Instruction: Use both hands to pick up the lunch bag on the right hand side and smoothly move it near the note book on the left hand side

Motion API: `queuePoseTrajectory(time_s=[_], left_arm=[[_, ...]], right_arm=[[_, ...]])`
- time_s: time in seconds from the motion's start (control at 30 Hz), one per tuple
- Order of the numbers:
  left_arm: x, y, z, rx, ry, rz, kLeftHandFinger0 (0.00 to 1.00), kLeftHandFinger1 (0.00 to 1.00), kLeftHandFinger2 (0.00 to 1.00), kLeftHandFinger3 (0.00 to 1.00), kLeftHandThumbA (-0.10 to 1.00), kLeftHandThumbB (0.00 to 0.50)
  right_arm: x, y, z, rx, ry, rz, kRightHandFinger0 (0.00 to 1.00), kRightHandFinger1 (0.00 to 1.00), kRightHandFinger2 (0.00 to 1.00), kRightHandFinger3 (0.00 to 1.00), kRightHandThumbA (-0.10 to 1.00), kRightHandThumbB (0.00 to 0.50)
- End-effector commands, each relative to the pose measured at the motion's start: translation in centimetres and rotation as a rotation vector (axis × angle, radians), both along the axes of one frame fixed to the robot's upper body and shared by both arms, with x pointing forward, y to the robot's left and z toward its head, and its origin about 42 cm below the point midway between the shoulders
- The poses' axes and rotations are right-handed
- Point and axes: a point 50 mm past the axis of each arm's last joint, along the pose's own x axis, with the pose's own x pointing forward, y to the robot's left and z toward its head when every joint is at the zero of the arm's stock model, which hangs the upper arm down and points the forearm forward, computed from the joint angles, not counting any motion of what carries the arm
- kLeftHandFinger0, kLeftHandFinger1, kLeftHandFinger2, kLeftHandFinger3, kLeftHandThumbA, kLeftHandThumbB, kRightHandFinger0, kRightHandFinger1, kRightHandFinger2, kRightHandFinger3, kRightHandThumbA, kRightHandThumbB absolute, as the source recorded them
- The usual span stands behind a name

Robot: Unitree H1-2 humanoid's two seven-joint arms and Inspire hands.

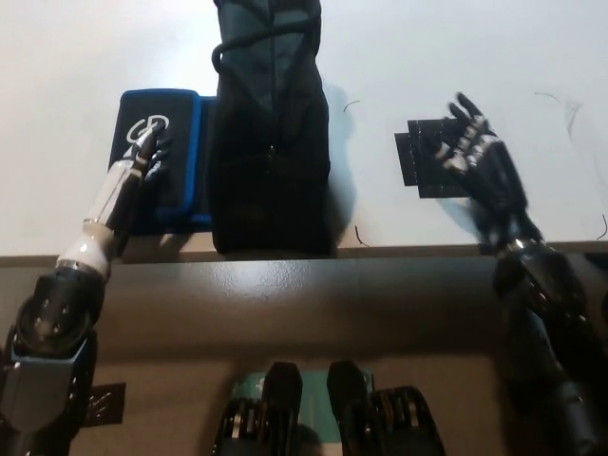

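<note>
1. Head view: we see the black lunch bag (270, 152) upright on the white worktop (76, 47), touching the blue notebook (161, 128)
2. Left hand (147, 157) over the notebook, empty, fingers spread; right hand (484, 161) over black tape (427, 157), splayed wide

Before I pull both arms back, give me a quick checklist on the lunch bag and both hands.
1. Lunch bag standing upright on the table: ok.
2. Bag placed by the notebook: ok, it stands against the blue notebook's right edge.
3. Left hand free of the bag: ok, open, over the notebook.
4. Right hand free of the bag: ok, open, over the black tape mark.
5. Bag clear of the table's near edge: not ok, its base sits close to it.
</note>
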Motion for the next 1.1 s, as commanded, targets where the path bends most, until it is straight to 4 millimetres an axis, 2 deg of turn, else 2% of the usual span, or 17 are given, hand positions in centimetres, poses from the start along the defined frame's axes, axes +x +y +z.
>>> queuePoseTrajectory(time_s=[0.0,0.17,0.23,0.27,0.33,0.4,0.47,0.57,0.67,0.73,0.77,0.83,0.93,1.0,1.07], left_arm=[[-5.2,3.6,4.7,0.062,-0.173,-0.078,1.00,1.00,1.00,1.00,1.00,0.336],[-8.6,4.6,1.8,0.045,-0.176,-0.040,1.00,1.00,1.00,1.00,1.00,0.363],[-10.5,4.8,0.4,0.016,-0.155,-0.015,1.00,1.00,1.00,1.00,1.00,0.355],[-11.1,4.9,0.0,0.001,-0.149,-0.010,1.00,1.00,1.00,1.00,1.00,0.356],[-12.4,5.1,-0.8,-0.025,-0.157,0.002,1.00,1.00,1.00,1.00,1.00,0.311],[-14.1,5.2,-1.5,-0.040,-0.141,0.018,1.00,1.00,1.00,1.00,1.00,0.296],[-15.4,5.4,-2.1,-0.050,-0.136,0.022,1.00,1.00,1.00,1.00,1.00,0.249],[-17.1,5.6,-3.3,-0.055,-0.111,0.054,1.00,1.00,1.00,1.00,1.00,0.209],[-17.8,5.9,-4.0,-0.033,-0.094,0.066,1.00,1.00,1.00,1.00,1.00,0.208],[-18.2,5.9,-4.8,-0.021,-0.076,0.070,1.00,1.00,1.00,1.00,1.00,0.186],[-18.2,5.9,-5.1,-0.015,-0.068,0.072,1.00,1.00,1.00,1.00,1.00,0.193],[-18.4,5.9,-5.7,-0.003,-0.058,0.076,1.00,1.00,1.00,1.00,1.00,0.162],[-17.9,6.2,-6.4,0.010,-0.052,0.081,1.00,1.00,1.00,1.00,1.00,0.145],[-17.6,6.5,-6.8,0.005,-0.026,0.087,1.00,1.00,1.00,1.00,1.00,0.173],[-17.5,6.7,-7.4,0.009,-0.005,0.090,1.00,1.00,1.00,1.00,1.00,0.177]], right_arm=[[-5.5,-3.5,7.1,-0.241,-0.368,-0.075,1.00,1.00,1.00,1.00,1.00,0.383],[-9.0,-4.6,3.7,-0.257,-0.334,-0.075,1.00,1.00,1.00,1.00,1.00,0.357],[-10.6,-4.8,2.1,-0.271,-0.305,-0.074,1.00,1.00,1.00,1.00,1.00,0.327],[-11.2,-4.9,1.6,-0.279,-0.293,-0.075,1.00,1.00,1.00,1.00,1.00,0.328],[-12.4,-5.1,0.4,-0.287,-0.276,-0.073,1.00,1.00,1.00,1.00,1.00,0.309],[-14.0,-5.5,-0.7,-0.300,-0.241,-0.067,1.00,1.00,1.00,1.00,1.00,0.303],[-15.2,-5.8,-1.6,-0.303,-0.215,-0.067,1.00,1.00,1.00,1.00,1.00,0.284],[-17.2,-5.9,-2.9,-0.292,-0.186,-0.033,1.00,1.00,1.00,1.00,1.00,0.242],[-18.2,-5.8,-3.7,-0.321,-0.172,-0.009,1.00,1.00,1.00,1.00,1.00,0.241],[-18.7,-5.8,-4.4,-0.328,-0.158,0.000,1.00,1.00,1.00,1.00,1.00,0.248],[-18.7,-5.8,-4.6,-0.322,-0.154,0.003,1.00,1.00,1.00,1.00,1.00,0.239],[-18.9,-5.8,-4.9,-0.315,-0.148,0.004,1.00,1.00,1.00,1.00,1.00,0.232],[-18.5,-5.7,-5.2,-0.310,-0.147,-0.008,1.00,1.00,1.00,1.00,1.00,0.234],[-18.2,-5.8,-5.4,-0.310,-0.149,-0.011,1.00,1.00,1.00,1.00,1.00,0.253],[-18.3,-5.8,-5.7,-0.302,-0.142,-0.014,1.00,1.00,1.00,1.00,1.00,0.252]])
